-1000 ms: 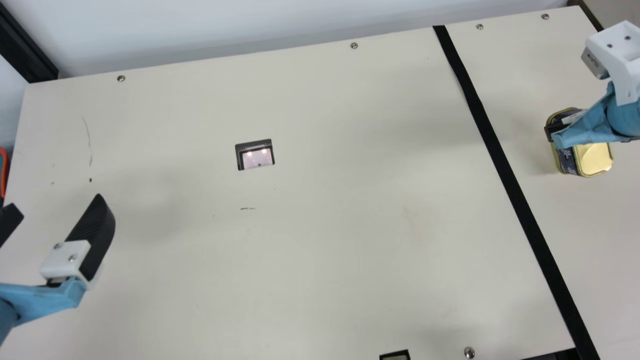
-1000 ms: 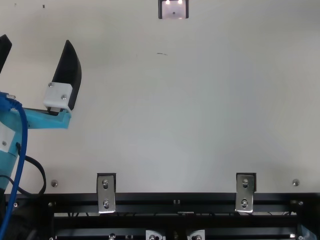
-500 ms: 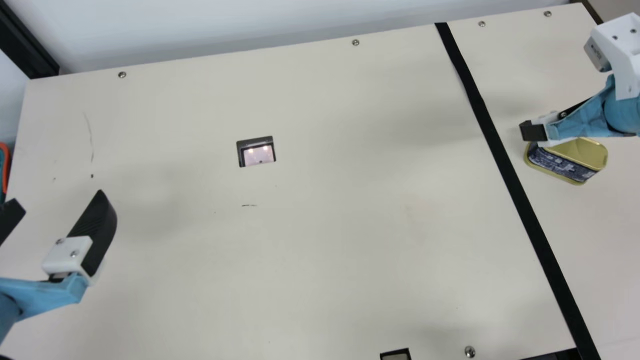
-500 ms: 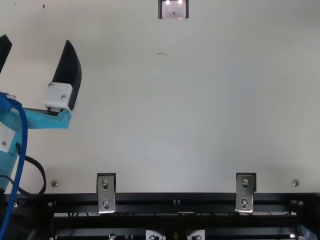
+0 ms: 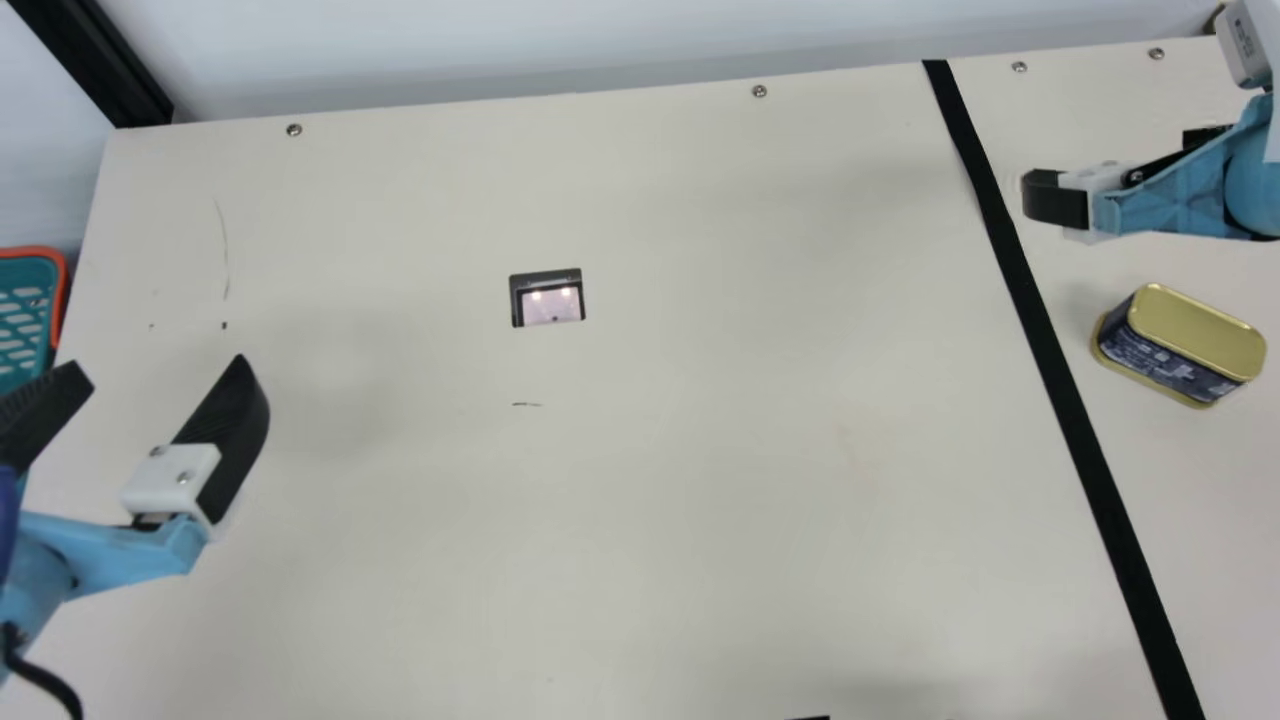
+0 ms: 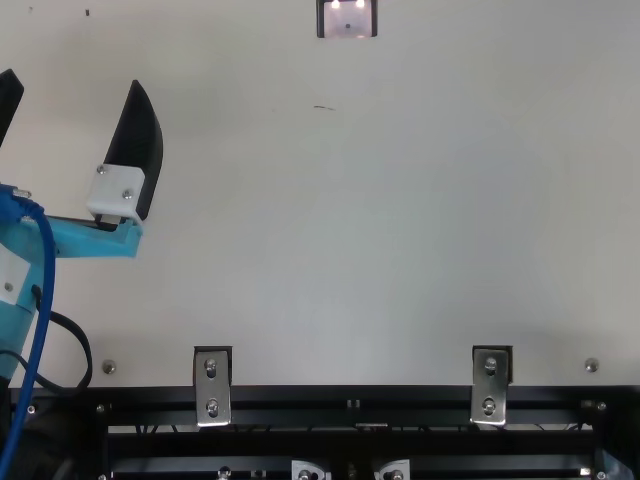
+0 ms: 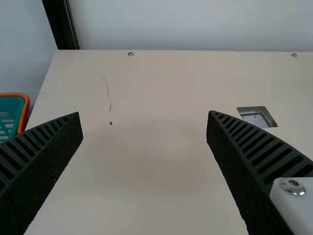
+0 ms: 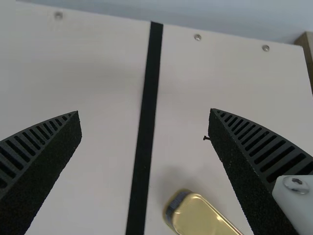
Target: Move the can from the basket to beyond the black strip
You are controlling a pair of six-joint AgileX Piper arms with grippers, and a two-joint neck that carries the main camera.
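The can [image 5: 1195, 330] sat beyond the black strip [image 5: 1050, 370], and your right gripper [image 5: 1112, 165] stood wide apart, holding nothing.
You had a narrow band of cream table [image 5: 700, 480] between strip and can, and a broad stretch of it from the strip across to your left gripper [image 5: 160, 370], also spread wide and holding nothing. The main view's left edge cut off the basket [image 5: 60, 290], so you couldn't tell what it held; the right wrist view's bottom edge cropped the can.
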